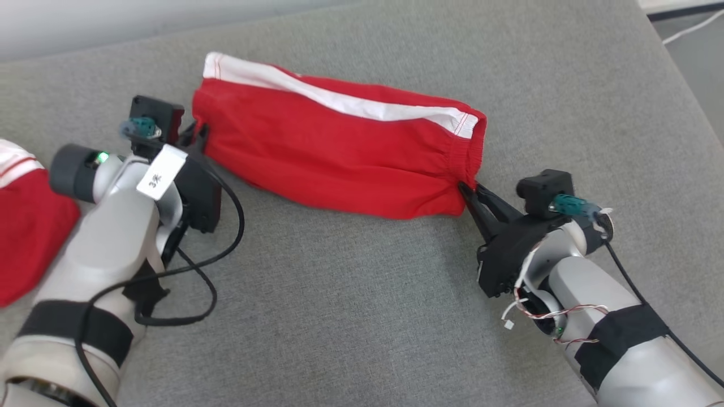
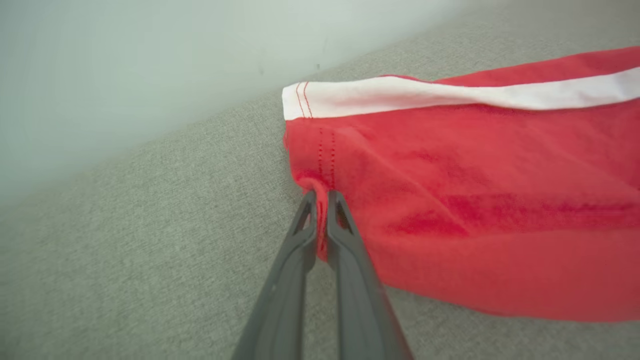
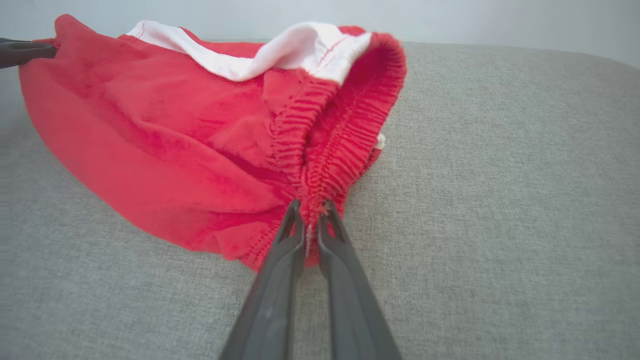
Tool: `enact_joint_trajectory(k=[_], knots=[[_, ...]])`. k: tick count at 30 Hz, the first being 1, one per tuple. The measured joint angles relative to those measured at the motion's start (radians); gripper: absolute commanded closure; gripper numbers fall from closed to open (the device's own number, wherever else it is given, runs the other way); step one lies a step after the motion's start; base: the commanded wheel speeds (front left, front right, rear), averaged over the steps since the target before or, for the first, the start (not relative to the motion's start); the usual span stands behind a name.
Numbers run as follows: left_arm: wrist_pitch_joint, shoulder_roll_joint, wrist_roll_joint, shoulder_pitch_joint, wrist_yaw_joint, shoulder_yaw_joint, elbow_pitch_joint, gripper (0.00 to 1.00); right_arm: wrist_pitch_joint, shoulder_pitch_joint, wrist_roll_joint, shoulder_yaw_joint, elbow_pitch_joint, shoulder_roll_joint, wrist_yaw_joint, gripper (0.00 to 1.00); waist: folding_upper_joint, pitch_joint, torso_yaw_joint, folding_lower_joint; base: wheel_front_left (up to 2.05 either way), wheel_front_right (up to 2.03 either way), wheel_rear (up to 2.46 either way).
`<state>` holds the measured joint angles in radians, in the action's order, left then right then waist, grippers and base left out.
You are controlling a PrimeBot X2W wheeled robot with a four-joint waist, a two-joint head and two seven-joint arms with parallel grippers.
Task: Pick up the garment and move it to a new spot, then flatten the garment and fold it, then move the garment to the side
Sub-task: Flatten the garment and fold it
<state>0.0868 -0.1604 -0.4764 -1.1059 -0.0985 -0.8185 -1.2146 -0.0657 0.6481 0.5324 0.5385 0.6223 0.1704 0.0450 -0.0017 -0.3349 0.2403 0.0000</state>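
The red shorts (image 1: 339, 152) lie on the grey cushion (image 1: 362, 316), in its middle part and toward its far edge, stretched out sideways between the two arms. The left gripper (image 2: 322, 197) is pressed together on a small fold of cloth at the hem corner. The right gripper (image 3: 310, 205) is pressed together on the gathered waistband (image 3: 340, 130) at the other end. Both ends are pinched, and most of the cloth rests on the cushion.

I think the main risk is in the grips. The left one has only a thin bit of the hem between its fingers, so a strong pull outward may draw the cloth out. The waistband is thick and elastic. It may stretch first and then slip free, and then one end falls while the other end is carried.

The shorts are not flat. The white stripe (image 1: 339, 102) is twisted and the layers are bunched, so a lift may keep these wrinkles for the new spot.

A second red garment (image 1: 28, 226) lies at the cushion's left edge, just beside the left forearm, and the arm may drag it along. The loose cable (image 1: 226, 226) on that arm hangs low and may catch.
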Motion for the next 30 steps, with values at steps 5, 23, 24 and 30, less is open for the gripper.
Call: enact_joint_trajectory(k=[5,23,24,30], knots=[[0.034,0.008,-0.046,0.071,-0.008,0.03,-0.009,1.0,-0.005,-0.014,0.034,-0.012,0.029,0.013,0.028,1.0,0.0,0.043,-0.014,0.0,0.0,0.0,0.0],[0.109,0.097,-0.105,0.342,-0.016,0.04,-0.024,1.0,0.04,-0.209,0.146,0.008,0.061,0.085,0.078,1.0,-0.0001,0.234,-0.099,-0.0002,0.0,0.0,0.0],[0.109,0.098,-0.106,0.355,-0.016,0.039,-0.025,1.0,0.045,-0.218,0.151,0.012,0.061,0.086,0.078,1.0,-0.0001,0.242,-0.108,-0.0002,0.0,0.0,0.0],[0.125,0.109,-0.116,0.427,-0.016,0.04,-0.024,1.0,0.08,-0.284,0.181,0.036,0.052,0.108,0.079,1.0,-0.0001,0.289,-0.162,-0.0003,0.0,0.0,0.0]])
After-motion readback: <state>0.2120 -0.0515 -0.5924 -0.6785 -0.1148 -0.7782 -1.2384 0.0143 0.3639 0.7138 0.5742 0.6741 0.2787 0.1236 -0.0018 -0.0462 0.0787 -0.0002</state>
